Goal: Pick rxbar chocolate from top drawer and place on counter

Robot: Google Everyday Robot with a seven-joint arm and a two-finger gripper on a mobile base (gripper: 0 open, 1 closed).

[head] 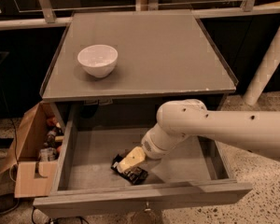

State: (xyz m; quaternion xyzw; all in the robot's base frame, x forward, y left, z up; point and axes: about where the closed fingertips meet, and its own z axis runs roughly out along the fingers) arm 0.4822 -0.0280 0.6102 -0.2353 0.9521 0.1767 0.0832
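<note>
The top drawer (95, 155) stands pulled open below the counter (149, 45). The rxbar chocolate (137, 175), a small black-wrapped bar, lies on the drawer floor near the front panel, a little left of the middle. My gripper (130, 161) reaches down into the drawer from the right and sits right on top of the bar, covering its middle. My white arm (210, 127) crosses over the drawer's right half.
A white bowl (97, 59) stands on the left part of the counter. A brown cardboard box (30, 148) with bottles in it sits on the floor left of the drawer. A white post (270, 55) stands at the right.
</note>
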